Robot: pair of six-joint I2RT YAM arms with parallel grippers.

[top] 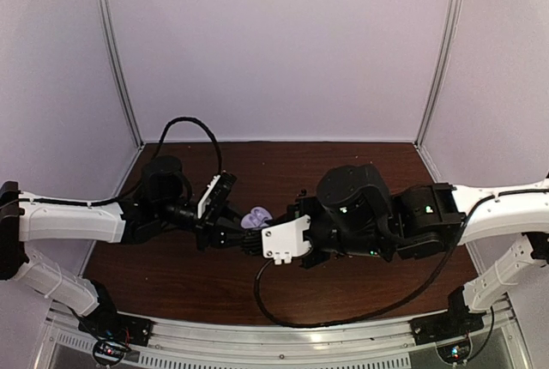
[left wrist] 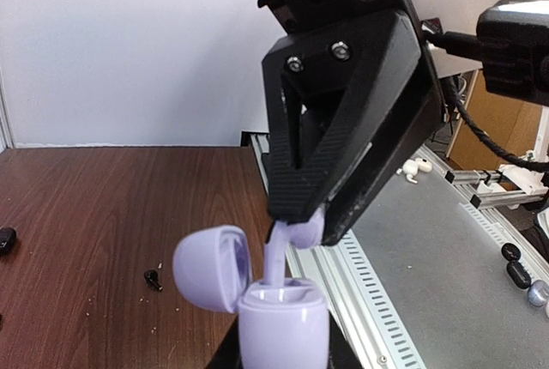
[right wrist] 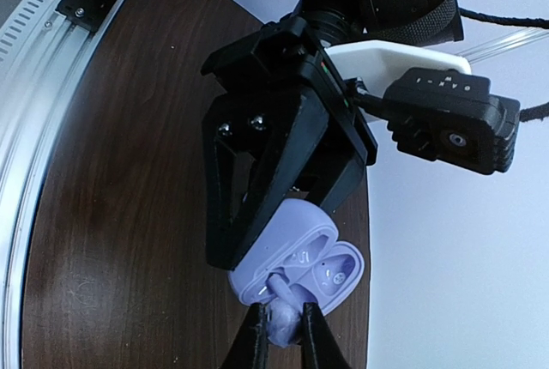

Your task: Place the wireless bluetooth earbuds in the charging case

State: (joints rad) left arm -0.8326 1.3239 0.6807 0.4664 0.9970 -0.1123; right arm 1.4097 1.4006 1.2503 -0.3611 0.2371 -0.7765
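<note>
Both arms meet over the middle of the brown table (top: pixel 171 283), left arm reaching in from the left, right arm from the right. My left claw (right wrist: pixel 276 232) is clamped on the lilac charging case (left wrist: pixel 283 326), 1 finger on each side of its body, holding it up off the wood. The case's lid (left wrist: pixel 213 266) is swung open to the left in the left wrist view. My right claw (left wrist: pixel 302 230) is pinched tight on 1 lilac earbud (left wrist: pixel 290 244), fingertips (right wrist: pixel 255 343) closed on its rounded head. The bud sits directly above the open case, its stem pointing down and reaching into the case's top; I cannot tell whether it touches the bottom of the well. The right wrist view shows what looks like a second pale bud (right wrist: pixel 336 275) lying in the other well. 1 black earbud (left wrist: pixel 153 279) lies on the table, left of the case and well apart from it. Another small dark object (left wrist: pixel 7 238) sits at the far left edge, too cut off to identify.
</note>
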